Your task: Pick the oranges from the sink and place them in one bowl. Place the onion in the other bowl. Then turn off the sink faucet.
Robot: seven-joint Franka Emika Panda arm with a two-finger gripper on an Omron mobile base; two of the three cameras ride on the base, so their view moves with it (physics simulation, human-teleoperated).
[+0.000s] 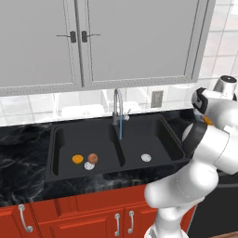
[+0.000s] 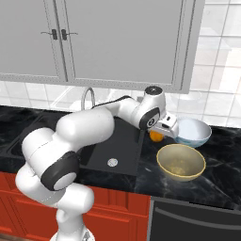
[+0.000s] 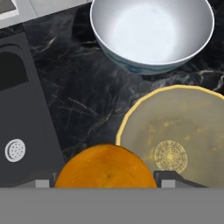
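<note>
The claw (image 2: 159,135) was closed around one orange (image 2: 156,136), with the fruit sitting between its two fingers. In the hand view this orange (image 3: 106,167) filled the lower middle, and its bottom part was hidden by the grey body of the gripper, while the finger tips themselves could be seen on either side of it. In the left base view the held orange (image 1: 208,121) was only a small bright spot, mostly hidden behind the white arm.

The claw hung over the black marble counter (image 2: 221,169), between the right edge of the sink (image 2: 123,155) and the two bowls. The yellow-tan bowl (image 2: 181,162) stood just beside it on the near side, and the pale blue-white bowl (image 2: 192,132) stood behind that one, near the wall. From the hand camera the yellow-tan bowl (image 3: 183,135) was cut off at the right and the bottom, and the pale blue-white bowl (image 3: 152,33) was cut off at the top. Both bowls looked empty inside.

In the left base view the second orange (image 1: 77,159) and the onion (image 1: 93,158) lay close together in the left basin of the sink (image 1: 60,160), next to a round white drain (image 1: 89,166). The faucet (image 1: 118,104) stood behind the divider, and a thin blue stream of water (image 1: 121,129) fell from its spout. In the right base view the faucet (image 2: 88,98) was partly hidden by the arm.
</note>
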